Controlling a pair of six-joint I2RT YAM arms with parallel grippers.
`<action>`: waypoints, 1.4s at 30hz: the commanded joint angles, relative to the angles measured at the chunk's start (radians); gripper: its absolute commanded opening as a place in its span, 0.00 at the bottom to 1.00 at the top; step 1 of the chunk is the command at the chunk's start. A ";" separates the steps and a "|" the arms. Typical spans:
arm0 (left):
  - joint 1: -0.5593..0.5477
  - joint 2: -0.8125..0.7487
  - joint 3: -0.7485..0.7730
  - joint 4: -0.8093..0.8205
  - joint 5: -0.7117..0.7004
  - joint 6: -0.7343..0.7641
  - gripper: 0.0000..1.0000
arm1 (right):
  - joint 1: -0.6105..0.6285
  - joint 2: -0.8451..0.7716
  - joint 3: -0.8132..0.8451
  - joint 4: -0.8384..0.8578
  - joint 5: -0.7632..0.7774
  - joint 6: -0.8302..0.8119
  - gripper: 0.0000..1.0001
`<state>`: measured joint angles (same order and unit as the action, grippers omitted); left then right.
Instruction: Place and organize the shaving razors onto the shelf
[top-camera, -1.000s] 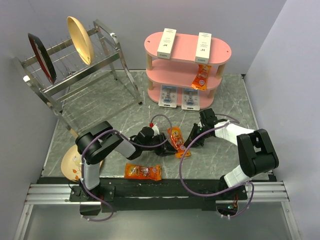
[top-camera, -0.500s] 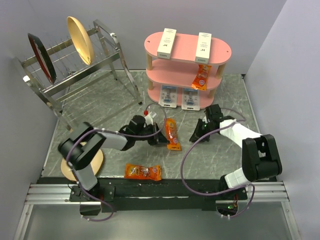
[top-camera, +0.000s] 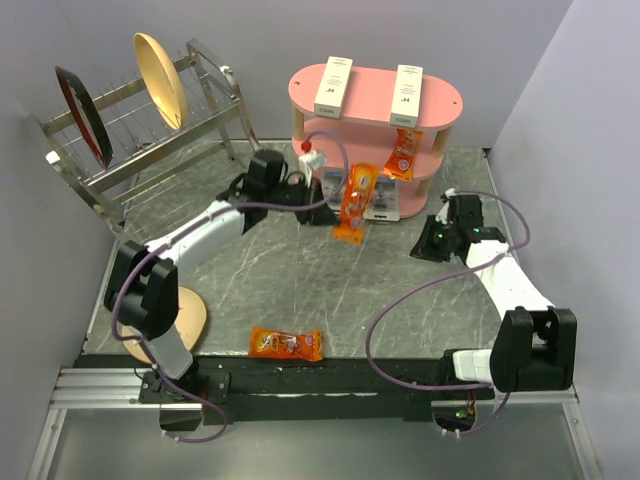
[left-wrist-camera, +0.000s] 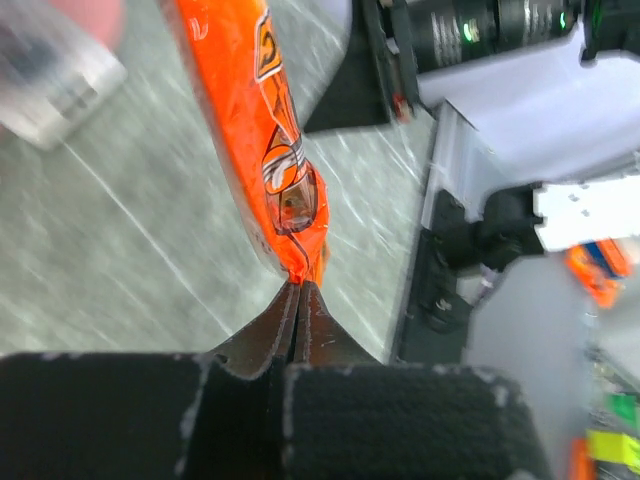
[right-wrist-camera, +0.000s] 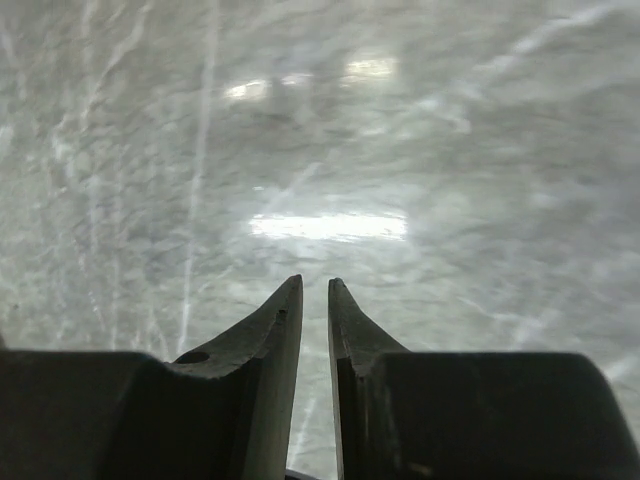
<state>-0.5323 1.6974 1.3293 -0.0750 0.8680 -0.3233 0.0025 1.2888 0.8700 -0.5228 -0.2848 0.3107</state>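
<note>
An orange razor packet (top-camera: 354, 205) is held clamped in the left gripper (top-camera: 337, 214) just in front of the pink shelf (top-camera: 375, 100), whose bottom tier is occupied by two shaving razors (top-camera: 386, 203). The right gripper (top-camera: 420, 248) is seen well apart.

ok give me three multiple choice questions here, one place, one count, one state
1. Where do the two plain white oblong boxes stand?
A) top board of the pink three-tier shelf
B) metal wire dish rack
C) beige plate

2. How many orange razor packets show from above?
A) one
B) three
C) five

3. The left pincer is
A) wide open
B) shut on an orange razor packet
C) shut on a white box

Answers: A, both stand on the top board; B, one held, one on the middle tier, one on the grey table; B, it pinches the packet's end.
</note>
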 joint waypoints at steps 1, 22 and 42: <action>0.022 0.102 0.201 -0.192 0.020 0.153 0.01 | -0.096 -0.048 -0.025 -0.002 0.013 -0.035 0.24; 0.028 0.272 0.449 -0.155 -0.121 0.073 0.01 | -0.219 -0.034 -0.022 0.069 -0.031 0.025 0.25; 0.035 0.191 -0.010 0.916 0.095 -0.526 0.01 | -0.236 -0.059 -0.008 -0.018 0.025 -0.045 0.25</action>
<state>-0.4980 1.9526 1.3876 0.3939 0.8986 -0.5797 -0.2241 1.2377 0.8291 -0.5018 -0.2981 0.3122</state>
